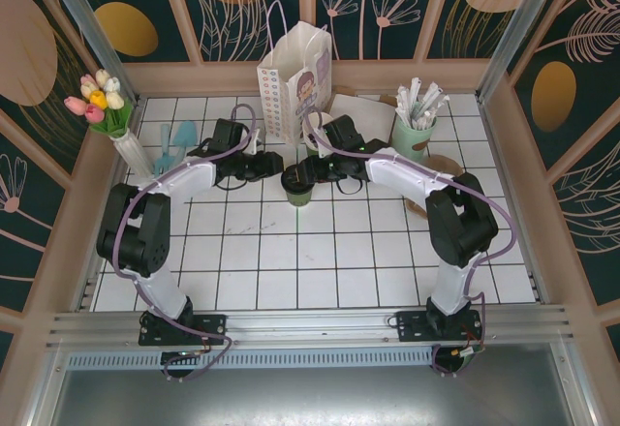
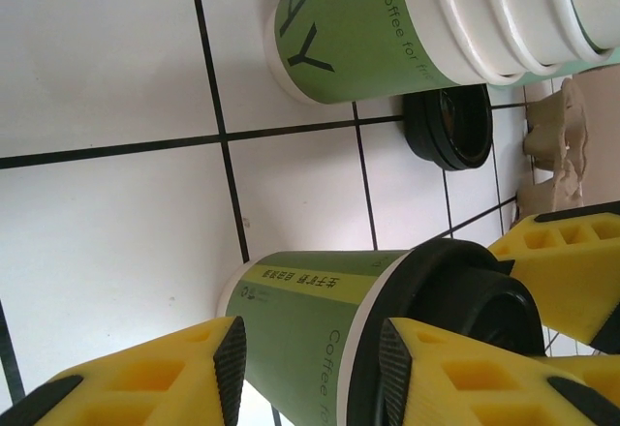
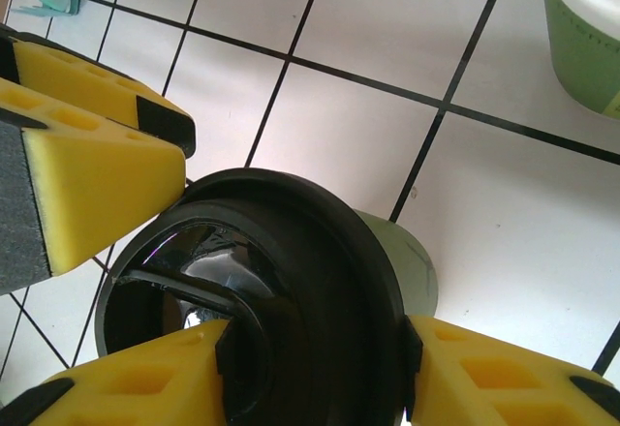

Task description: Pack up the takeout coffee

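Note:
The takeout coffee (image 1: 297,187), a small dark-green cup with a black lid, stands upright on the white tiles in front of the white paper bag (image 1: 295,77). My right gripper (image 3: 318,349) comes from the right, and its pads are open at the black lid (image 3: 291,252). My left gripper (image 2: 312,358) sits just left of the cup (image 2: 310,300). It is open, its two fingers (image 2: 231,363) apart in front of the cup's side, one near the base and one near the lid. The left gripper (image 1: 274,167) is beside the cup and the right gripper (image 1: 315,171) is over its lid.
A green-sleeved stack of cream-white cups (image 2: 407,29) and a loose black lid (image 2: 450,126) lie just beyond the coffee, with a cardboard carrier (image 2: 557,145) behind. A mint-green cup of straws (image 1: 414,136) stands at the back right, a tulip vase (image 1: 133,152) at the left wall.

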